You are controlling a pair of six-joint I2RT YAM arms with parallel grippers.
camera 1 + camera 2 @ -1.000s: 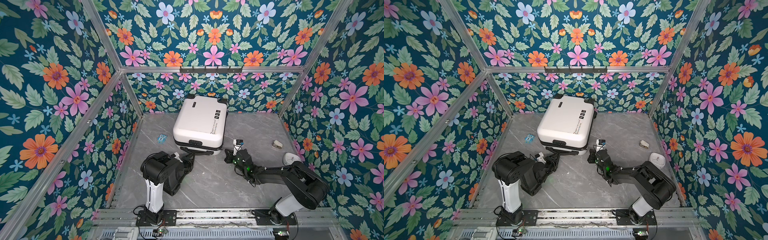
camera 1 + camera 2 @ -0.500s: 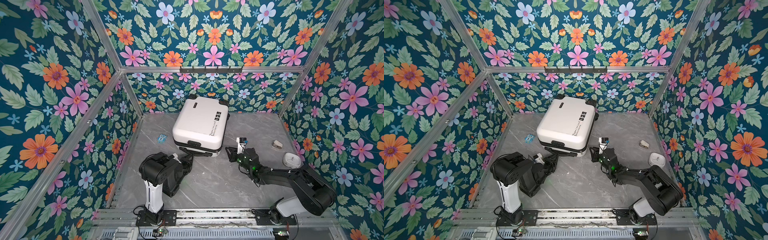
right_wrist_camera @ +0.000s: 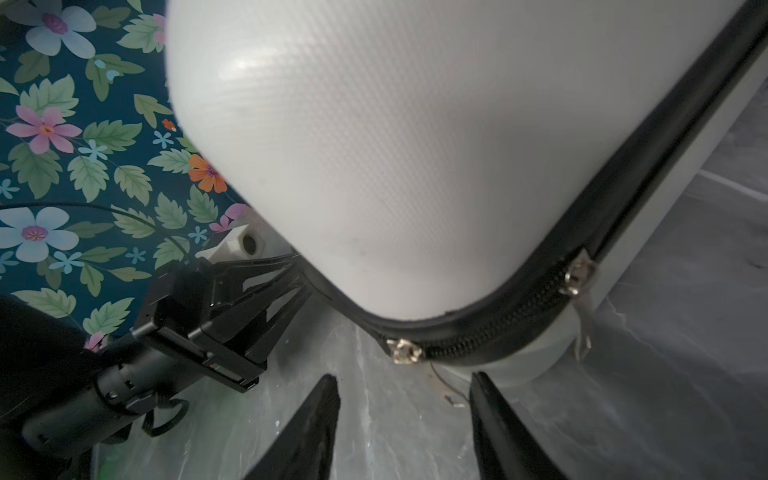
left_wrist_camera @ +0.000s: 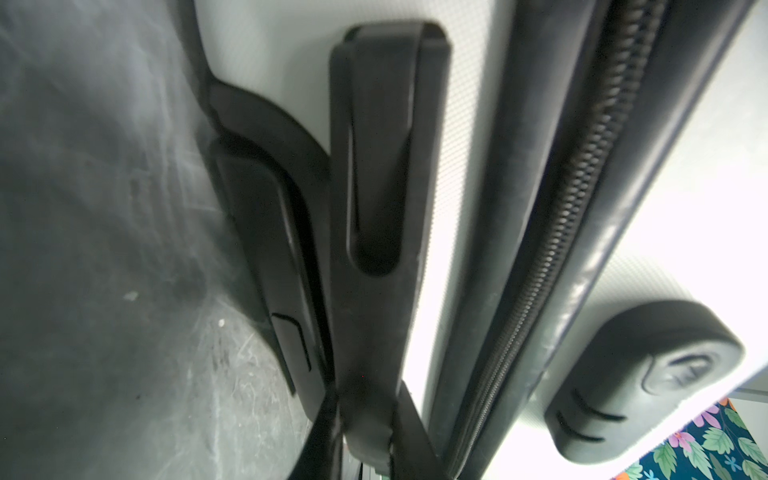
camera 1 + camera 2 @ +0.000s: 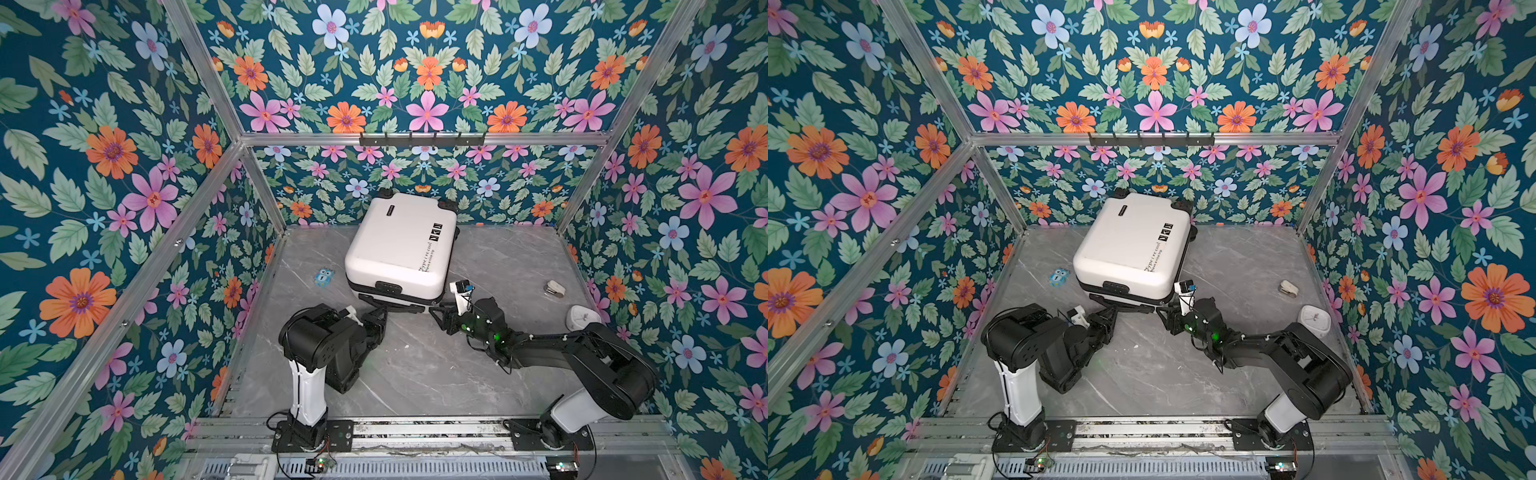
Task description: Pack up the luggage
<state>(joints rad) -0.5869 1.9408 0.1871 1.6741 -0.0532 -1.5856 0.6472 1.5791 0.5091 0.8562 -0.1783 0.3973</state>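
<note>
The suitcase [image 5: 399,245] is laid flat on the grey table [image 5: 415,374], lid down, towards the back, with its wheels [image 5: 451,205] turned to the back wall. Along its near side a black handle [image 5: 405,306] stands out from the shell. The left gripper [image 5: 380,312] is set on this handle. In the left wrist view the handle [image 4: 374,324] appears to be pinched between the closed-in jaws, though that view is close and blurred.

The right gripper [image 5: 436,311] is held low at the near right corner of the suitcase, jaws apart, nothing between them. In the right wrist view its fingers [image 3: 320,415] are spread. A metal zip slider [image 3: 405,351] is seen just beyond the tips, and a second slider [image 3: 577,274] further round the corner.

A small blue owl figure [image 5: 324,277] is placed just left of the suitcase. A small white clip-like item [image 5: 555,287] and a white rounded object [image 5: 582,318] are found near the right wall, well apart from the suitcase.
</note>
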